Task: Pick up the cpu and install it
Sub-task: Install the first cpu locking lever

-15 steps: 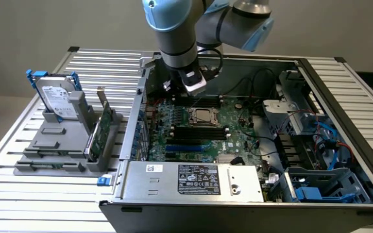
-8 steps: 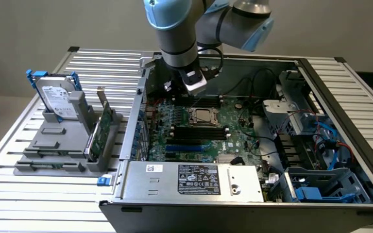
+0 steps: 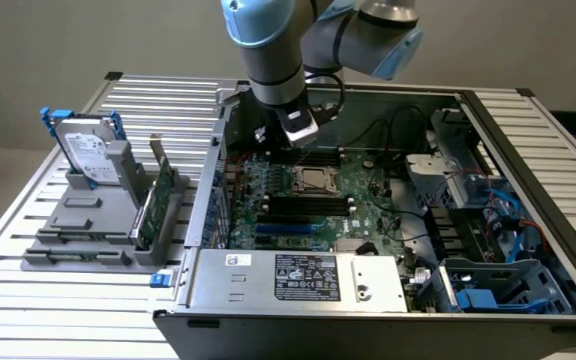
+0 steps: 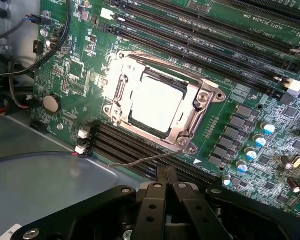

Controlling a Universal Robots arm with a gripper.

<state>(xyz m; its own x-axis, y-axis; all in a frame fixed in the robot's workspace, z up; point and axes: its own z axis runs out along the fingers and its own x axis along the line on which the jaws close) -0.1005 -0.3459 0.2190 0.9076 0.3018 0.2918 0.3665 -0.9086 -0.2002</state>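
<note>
Item: my gripper (image 4: pixel 165 172), jaws pressed together, holding nothing. Item: cpu (image 4: pixel 155 102), silver top up, lying inside the metal-framed socket (image 4: pixel 192 119) just beyond my fingertips, clear of them, on the green motherboard (image 4: pixel 65 82)

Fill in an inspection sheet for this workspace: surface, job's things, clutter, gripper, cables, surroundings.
Surface: slatted metal table carrying an open computer case.
Job's things: cpu lies inside the socket frame on the motherboard.
Clutter: hard drive and expansion card upright in a grey holder.
Gripper: gripper shut, holding nothing, poised beside the socket frame.
Cables: black cables beside the motherboard; blue cables in the drive bay.
Surroundings: plain grey wall.
</note>
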